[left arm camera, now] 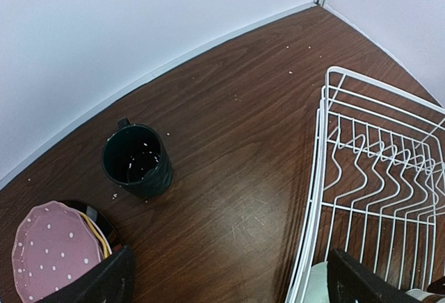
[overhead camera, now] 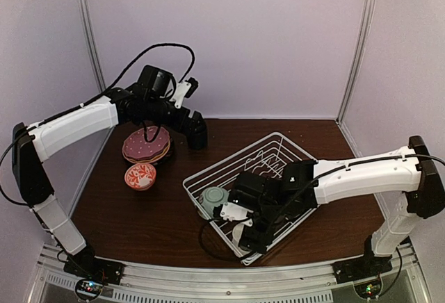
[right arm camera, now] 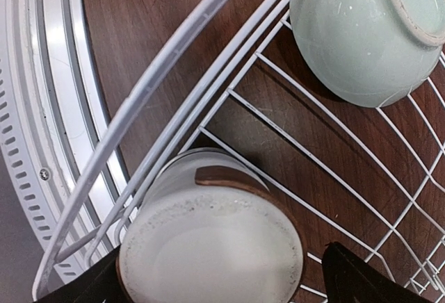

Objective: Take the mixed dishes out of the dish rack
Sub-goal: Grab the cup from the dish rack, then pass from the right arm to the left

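Straddling the cup (right arm camera: 212,240) at bottom centre of the frame, in the rack (right arm camera: 174,60) corner, right claw (right arm camera: 222,282) sits wide, gripping nothing. Looks glazed, probably slick and chippable, so grab across its body. Left claw (left arm camera: 222,285) wide too.

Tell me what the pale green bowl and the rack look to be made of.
Pale green bowl: likely glazed ceramic; glossy highlights, bare beige foot ring. Dish rack: seems coated metal wire; thin, smooth white rods.
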